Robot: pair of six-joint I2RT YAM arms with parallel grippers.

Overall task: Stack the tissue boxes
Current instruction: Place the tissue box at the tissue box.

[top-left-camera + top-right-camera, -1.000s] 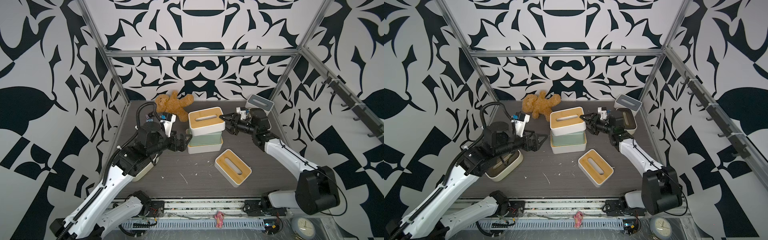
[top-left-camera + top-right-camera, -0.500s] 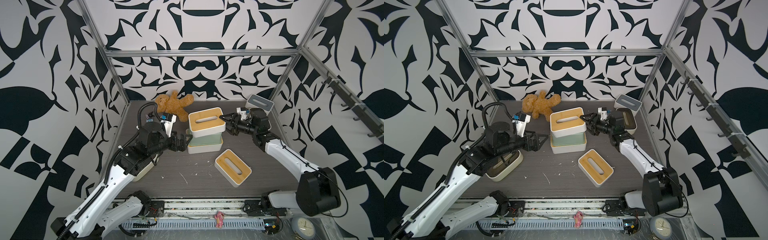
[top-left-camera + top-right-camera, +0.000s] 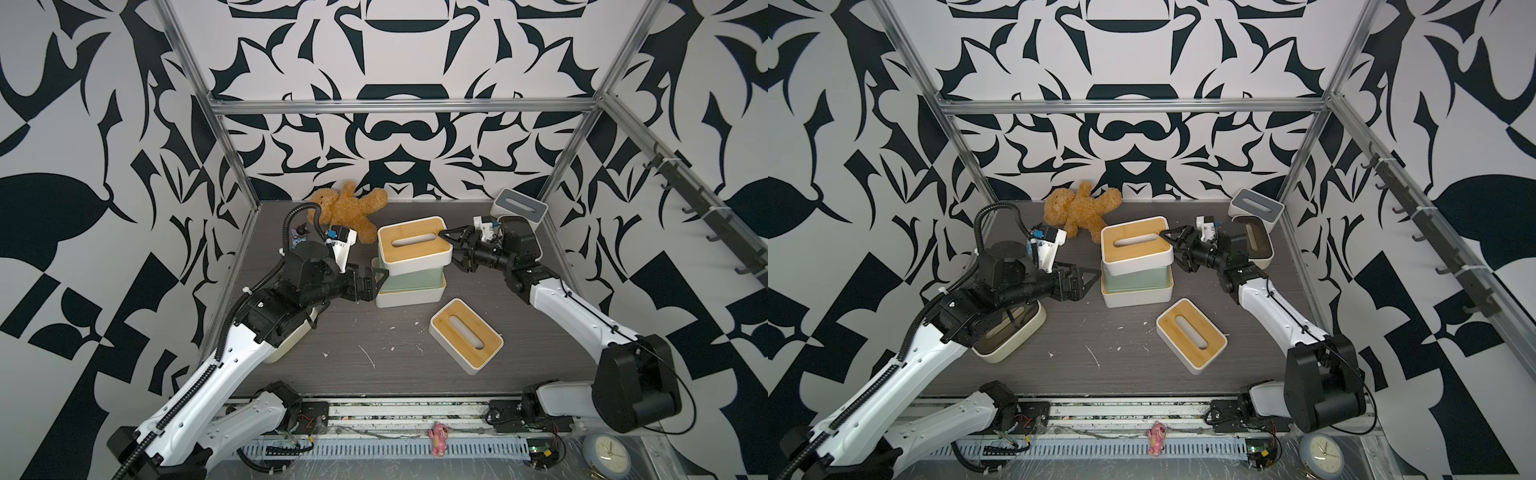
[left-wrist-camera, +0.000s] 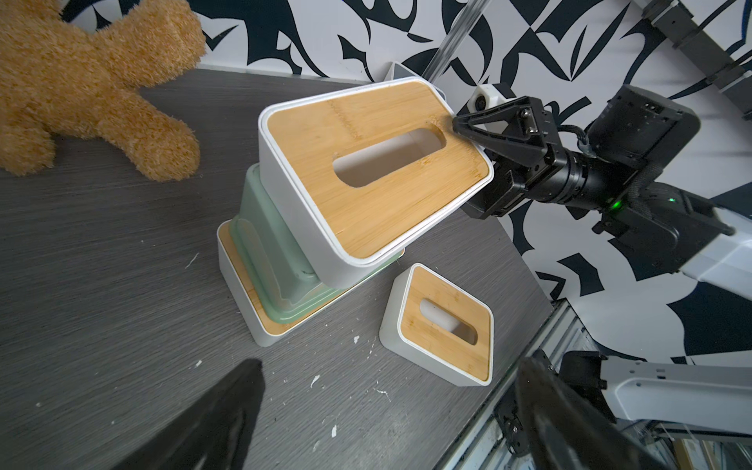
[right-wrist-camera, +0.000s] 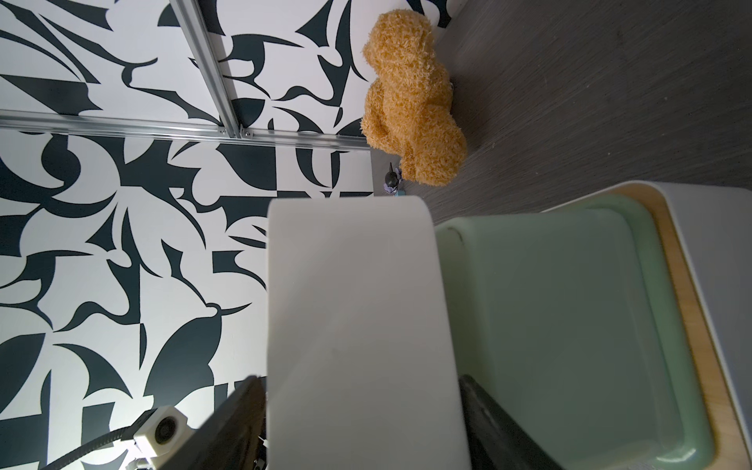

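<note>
My pile point(image 3: 409, 297) beside the teddy bear point(image 3: 349, 208) is three boxes high, its crooked top box point(image 3: 413, 245) sits between my right fingers point(image 4: 488, 122), clamped or not I cannot tell, my left fingers point(image 4: 219, 419) are wide apart, and four more boxes point(image 3: 465, 338) farther from the bear wait.

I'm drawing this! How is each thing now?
top bamboo box: tilted atop stack
sage box: stack's middle
bottom bamboo box: stack's base
loose bamboo box: flat, unstacked
grey-lid box: unstacked
left cream box: unstacked
right cream box: unstacked
bear: lying
left gripper: open
right gripper: around top box, grip unclear
</note>
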